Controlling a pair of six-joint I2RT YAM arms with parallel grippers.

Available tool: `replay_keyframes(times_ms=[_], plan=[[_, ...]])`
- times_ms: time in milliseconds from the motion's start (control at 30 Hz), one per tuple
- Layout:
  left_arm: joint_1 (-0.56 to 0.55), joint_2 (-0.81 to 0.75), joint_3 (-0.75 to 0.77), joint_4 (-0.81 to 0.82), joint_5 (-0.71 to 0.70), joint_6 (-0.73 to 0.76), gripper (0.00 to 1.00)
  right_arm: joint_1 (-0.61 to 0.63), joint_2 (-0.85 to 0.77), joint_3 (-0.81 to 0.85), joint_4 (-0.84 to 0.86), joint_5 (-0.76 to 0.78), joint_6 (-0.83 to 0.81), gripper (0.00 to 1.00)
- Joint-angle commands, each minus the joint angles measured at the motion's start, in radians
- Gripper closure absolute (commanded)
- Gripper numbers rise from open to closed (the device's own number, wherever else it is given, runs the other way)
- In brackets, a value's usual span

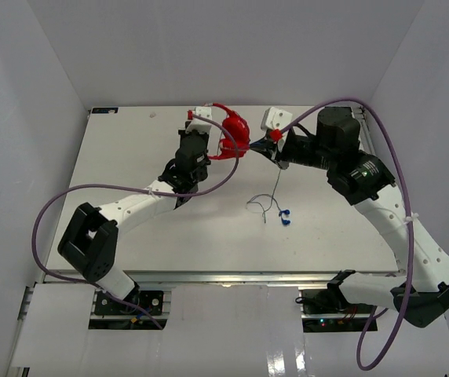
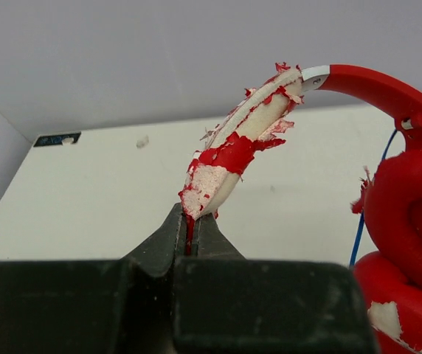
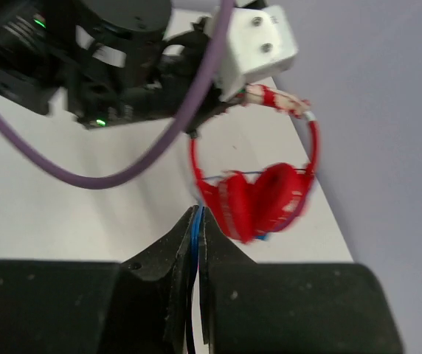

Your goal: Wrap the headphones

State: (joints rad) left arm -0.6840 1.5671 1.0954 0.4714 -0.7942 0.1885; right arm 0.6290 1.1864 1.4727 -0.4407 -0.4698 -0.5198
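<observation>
The red headphones (image 1: pixel 235 133) are held up at the far middle of the table, earcups together. My left gripper (image 1: pixel 203 118) is shut on the flaking red-and-white headband (image 2: pixel 237 144); in the left wrist view its jaws (image 2: pixel 191 225) pinch the headband's middle, and the earcups (image 2: pixel 410 236) hang at the right. My right gripper (image 1: pixel 274 140) is just right of the earcups and shut on the thin cable (image 3: pixel 196 225), which shows blue between its closed jaws (image 3: pixel 198 217). The headphones (image 3: pixel 263 195) hang just beyond it. The slack cable (image 1: pixel 276 184) trails toward me to the blue plug (image 1: pixel 284 216) on the table.
The white table (image 1: pixel 130 157) is walled in by white panels on three sides. Thick purple robot cables (image 1: pixel 60 200) loop off both arms. The left arm's wrist and white camera block (image 3: pixel 251 44) fill the top of the right wrist view.
</observation>
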Motion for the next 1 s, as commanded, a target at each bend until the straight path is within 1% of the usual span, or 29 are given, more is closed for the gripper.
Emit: replay_keyframes(times_ms=[0,67,167,267,300,400,467,600,633,733,867,967], plan=[[-0.008,-0.156,-0.119,-0.01,0.184,-0.018,1.0,0.039,0.021,0.039,-0.099,0.273,-0.219,0.92],[-0.008,-0.181,-0.167,-0.039,0.261,-0.043,1.0,0.043,0.022,0.022,-0.063,0.333,-0.243,0.92],[-0.009,-0.224,-0.211,-0.088,0.397,-0.078,1.0,0.045,0.02,-0.023,0.052,0.404,-0.248,0.92],[-0.015,-0.27,-0.256,-0.115,0.486,-0.111,1.0,0.04,0.034,-0.049,0.164,0.483,-0.237,0.92],[-0.02,-0.298,-0.28,-0.12,0.501,-0.119,1.0,0.037,0.045,-0.048,0.197,0.535,-0.229,0.92],[-0.025,-0.356,-0.326,-0.135,0.566,-0.148,1.0,-0.006,0.083,-0.051,0.251,0.555,-0.181,0.92],[-0.025,-0.421,-0.339,-0.157,0.607,-0.168,1.0,-0.063,0.112,-0.057,0.283,0.544,-0.146,0.92],[-0.028,-0.527,-0.34,-0.218,0.669,-0.23,1.0,-0.196,0.171,-0.085,0.313,0.473,-0.054,0.92],[-0.028,-0.559,-0.336,-0.237,0.671,-0.256,1.0,-0.241,0.184,-0.093,0.321,0.416,-0.02,0.92],[-0.027,-0.619,-0.327,-0.259,0.711,-0.305,1.0,-0.303,0.203,-0.152,0.355,0.303,0.037,0.92],[-0.026,-0.66,-0.28,-0.269,0.758,-0.402,1.0,-0.352,0.227,-0.204,0.402,0.118,0.141,0.92],[-0.028,-0.658,-0.218,-0.266,0.788,-0.483,1.0,-0.373,0.238,-0.276,0.503,-0.141,0.253,0.92]])
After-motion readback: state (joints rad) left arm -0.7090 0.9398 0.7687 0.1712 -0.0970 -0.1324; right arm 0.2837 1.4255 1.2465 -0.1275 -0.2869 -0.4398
